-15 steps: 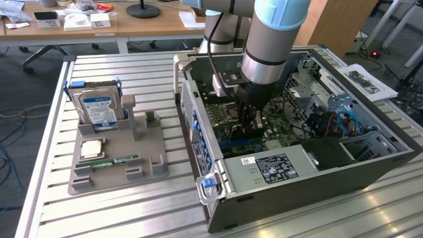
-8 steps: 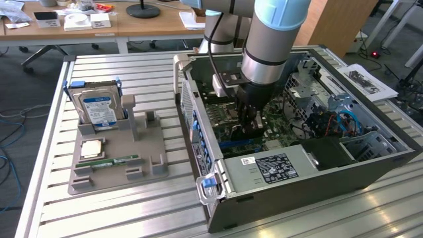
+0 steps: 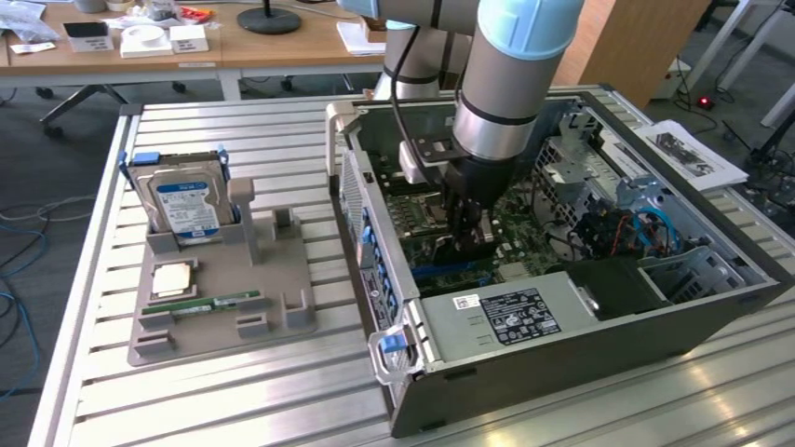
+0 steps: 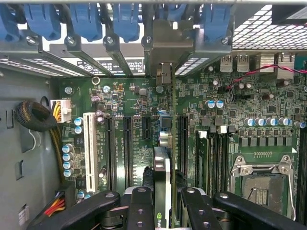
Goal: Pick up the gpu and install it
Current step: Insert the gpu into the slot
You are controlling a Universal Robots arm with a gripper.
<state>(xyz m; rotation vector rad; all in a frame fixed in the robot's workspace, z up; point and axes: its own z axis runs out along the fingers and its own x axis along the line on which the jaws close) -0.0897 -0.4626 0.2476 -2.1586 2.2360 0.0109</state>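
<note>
From the exterior view, the arm reaches down into the open computer case (image 3: 695, 279), its gripper (image 3: 470, 244) low over the motherboard (image 3: 429, 209), while beside the case a grey parts tray (image 3: 286, 307) carries a hard drive (image 3: 184, 200), a CPU (image 3: 171, 277) and a memory stick (image 3: 205, 303). In the wrist view, the black fingers (image 4: 141, 208) pinch the gpu (image 4: 162, 191) edge-on. It stands upright over the motherboard's (image 4: 240, 105) slots, in line with a silver bracket (image 4: 168, 40) at the case's rear wall.

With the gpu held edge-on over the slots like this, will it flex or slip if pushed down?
The gpu looks like a stiff card, so it probably won't bend much. The gripper pinches only its thin edge, so it may tilt or slip. Its end bracket sits among the rear slot covers, likely steadying it.
</note>
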